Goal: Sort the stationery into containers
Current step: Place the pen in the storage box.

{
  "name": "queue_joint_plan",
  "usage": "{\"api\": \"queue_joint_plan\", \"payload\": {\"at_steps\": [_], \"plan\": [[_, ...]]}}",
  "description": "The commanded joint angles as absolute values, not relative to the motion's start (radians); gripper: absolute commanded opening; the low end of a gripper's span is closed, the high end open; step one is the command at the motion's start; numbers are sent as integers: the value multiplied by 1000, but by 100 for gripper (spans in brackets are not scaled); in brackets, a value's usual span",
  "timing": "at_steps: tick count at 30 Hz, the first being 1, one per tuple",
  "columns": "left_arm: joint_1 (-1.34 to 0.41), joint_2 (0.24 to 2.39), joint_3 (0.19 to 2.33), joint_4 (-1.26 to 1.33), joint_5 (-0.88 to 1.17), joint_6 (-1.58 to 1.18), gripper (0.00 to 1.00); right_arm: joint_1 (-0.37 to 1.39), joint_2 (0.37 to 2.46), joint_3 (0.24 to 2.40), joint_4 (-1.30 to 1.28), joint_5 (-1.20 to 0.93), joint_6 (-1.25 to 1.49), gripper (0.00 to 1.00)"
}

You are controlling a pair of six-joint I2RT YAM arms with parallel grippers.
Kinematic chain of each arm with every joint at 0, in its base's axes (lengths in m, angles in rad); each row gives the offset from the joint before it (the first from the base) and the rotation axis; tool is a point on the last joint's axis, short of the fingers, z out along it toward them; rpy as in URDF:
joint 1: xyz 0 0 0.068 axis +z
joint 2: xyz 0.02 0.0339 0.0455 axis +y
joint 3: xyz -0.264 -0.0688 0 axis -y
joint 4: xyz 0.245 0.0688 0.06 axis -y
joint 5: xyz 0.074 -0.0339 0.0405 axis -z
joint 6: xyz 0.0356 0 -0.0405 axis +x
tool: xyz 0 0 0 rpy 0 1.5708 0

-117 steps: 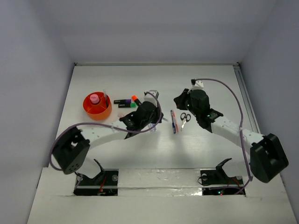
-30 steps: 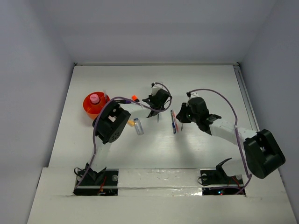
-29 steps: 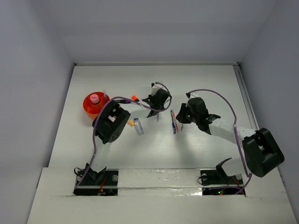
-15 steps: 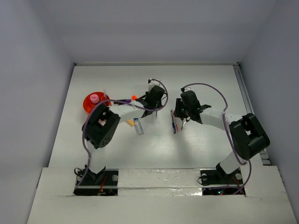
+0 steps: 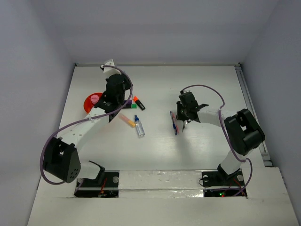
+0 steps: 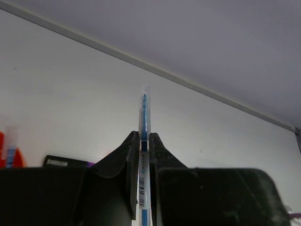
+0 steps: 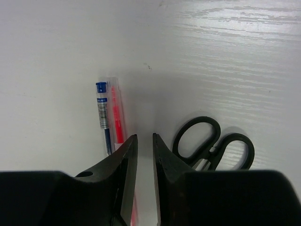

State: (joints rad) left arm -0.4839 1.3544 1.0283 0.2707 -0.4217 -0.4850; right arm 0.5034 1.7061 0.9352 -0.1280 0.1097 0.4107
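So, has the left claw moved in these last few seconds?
Yes: the left gripper swung left from mid-table, now at the orange holder, gripping a blue pen.

The left arm (image 5: 80, 129) slants across the right side of the orange holder (image 5: 87, 105) and covers it from above; the holder's left rim shows bare. The left gripper (image 6: 141, 139) is clamped on a blue pen (image 6: 143, 110) that sticks out past its fingertips. Just right of the holder lie the highlighters (image 5: 139, 104). Nearer the bases, a yellow marker (image 5: 126, 120) and a blue-capped bottle (image 5: 139, 127) lie close together. Bare table (image 5: 157, 136) runs between the bottle and the two pens (image 7: 112, 113). The right gripper (image 7: 144, 139), jaws a slit apart, sits over the narrow strip between pens and scissors (image 7: 212, 141), both close at its flanks. Wide bare table lies right of the scissors; walls (image 5: 164, 33) close three sides
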Motion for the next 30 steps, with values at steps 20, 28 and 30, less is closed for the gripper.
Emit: {"api": "queue_joint_plan", "payload": {"at_steps": [20, 28, 30], "plan": [[-314, 1456, 905, 500, -830, -94, 0, 499, 1554, 873, -37, 57, 391, 33], [-314, 1515, 899, 607, -871, 52, 0, 499, 1526, 847, -17, 34, 402, 33], [-314, 1538, 900, 635, -880, 89, 0, 499, 1526, 847, -17, 25, 400, 33]]}}
